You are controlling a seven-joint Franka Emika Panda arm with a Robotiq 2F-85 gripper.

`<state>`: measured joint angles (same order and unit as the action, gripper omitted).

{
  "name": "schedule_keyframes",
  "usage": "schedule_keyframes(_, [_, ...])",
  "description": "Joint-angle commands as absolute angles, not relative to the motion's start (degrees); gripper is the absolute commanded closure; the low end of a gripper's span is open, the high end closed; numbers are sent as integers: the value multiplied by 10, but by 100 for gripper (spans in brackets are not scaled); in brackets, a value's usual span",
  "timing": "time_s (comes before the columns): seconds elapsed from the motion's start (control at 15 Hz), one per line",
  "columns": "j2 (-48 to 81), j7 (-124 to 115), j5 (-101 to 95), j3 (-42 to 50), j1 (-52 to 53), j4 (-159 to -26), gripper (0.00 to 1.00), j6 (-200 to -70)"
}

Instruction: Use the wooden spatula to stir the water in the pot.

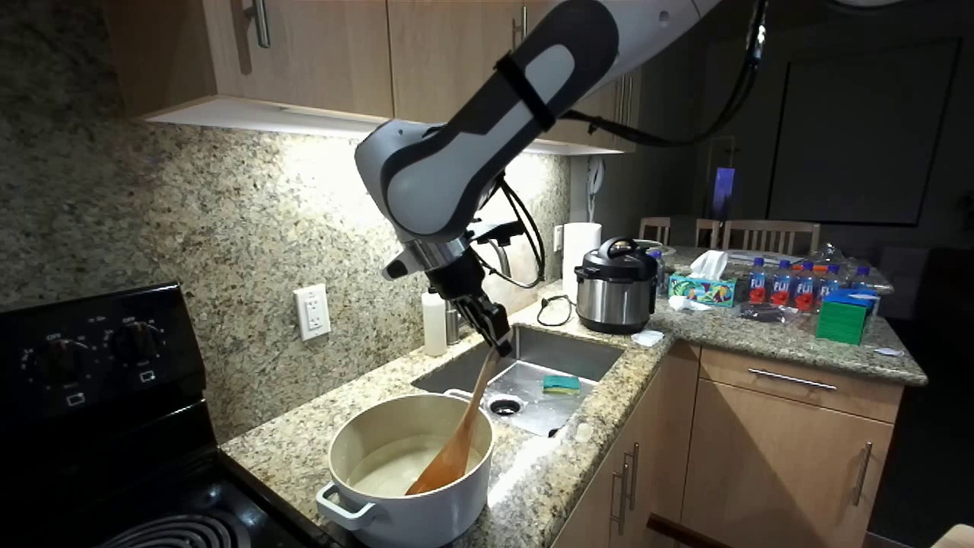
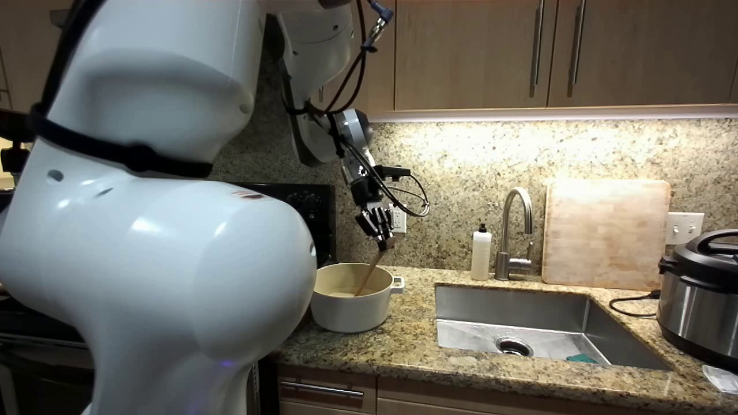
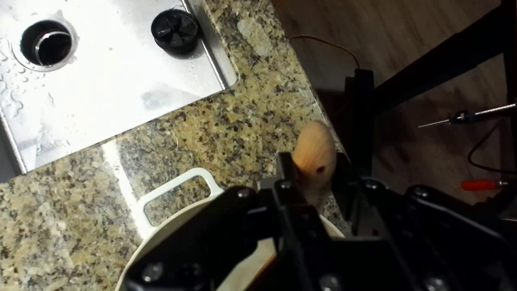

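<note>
One granite desk (image 2: 415,325) ran along the wall (image 2: 450,167), with a white robot arm (image 1: 487,137) stretched over it. There was a steel sink (image 2: 519,305) set into the desk, a steel-and-black cooker (image 1: 616,301) by one end and the cream pot (image 1: 434,521) by the other, pale water (image 1: 388,464) inside. The claw (image 3: 314,163) hung above the pot's edge, clamped onto the top end of the wooden spatula (image 1: 453,458), which leaned blade-down into it. Smaller again, a teal sponge (image 1: 561,383) sat in the sink.

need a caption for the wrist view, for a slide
The gripper grips the spatula above the pot, with the sink at upper left.
</note>
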<state>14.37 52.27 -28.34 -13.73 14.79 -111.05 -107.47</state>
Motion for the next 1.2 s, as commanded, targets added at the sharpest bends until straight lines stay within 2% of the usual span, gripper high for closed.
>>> schedule_keyframes(0.0, [189,549,-298,-147,157,-1064,93,-1082])
schedule_keyframes(0.53, [262,563,-288,-137,167,-955,93,-1072])
schedule_keyframes(1.13, [213,500,-296,-106,163,-989,93,-1047])
